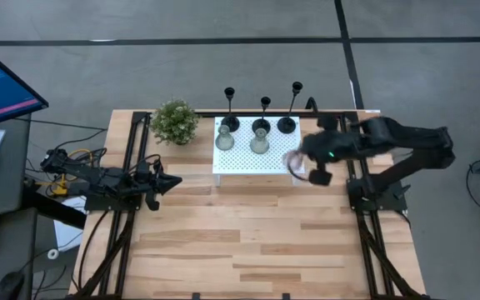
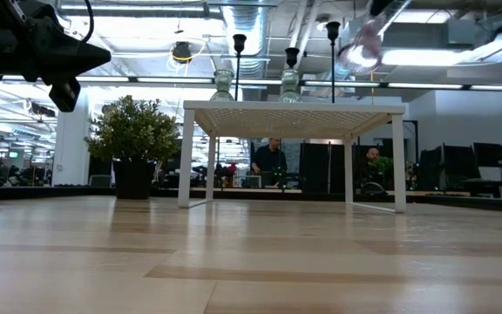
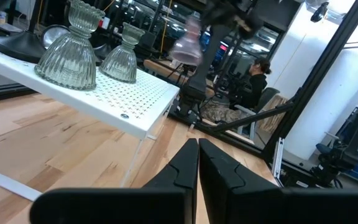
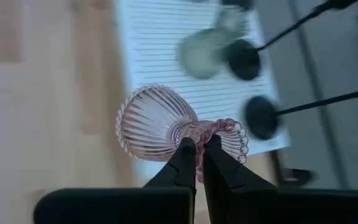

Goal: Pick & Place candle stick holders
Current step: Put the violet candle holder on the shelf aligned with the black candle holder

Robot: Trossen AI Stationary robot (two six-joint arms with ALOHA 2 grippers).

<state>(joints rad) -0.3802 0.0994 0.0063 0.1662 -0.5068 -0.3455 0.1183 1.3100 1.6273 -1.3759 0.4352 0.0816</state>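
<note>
A white perforated stand (image 1: 248, 162) sits at the table's far middle. Three black thin-stemmed holders (image 1: 262, 125) stand on their round bases along its far edge. Two pale green glass holders (image 1: 225, 138) (image 1: 259, 141) stand in front of them and also show in the left wrist view (image 3: 70, 50). My right gripper (image 1: 305, 165) is shut on the pink glass holder (image 4: 157, 124) above the stand's right end; the holder also shows in the low view (image 2: 360, 48). My left gripper (image 1: 172, 182) is shut and empty, raised at the table's left (image 2: 68, 74). My right gripper pinches the pink holder's flared rim between its two fingers. The fingers come from the table's right and are on the rim. The holder is lifted clear above the stand's right end and tilted.
A small bushy green plant in a dark pot (image 1: 174, 122) stands left of the white stand. Black frame rails (image 1: 132, 167) (image 1: 365, 208) run along both sides of the table. Bare wood (image 1: 248, 242) lies on the near side. People sit in the room beyond (image 2: 270, 161).
</note>
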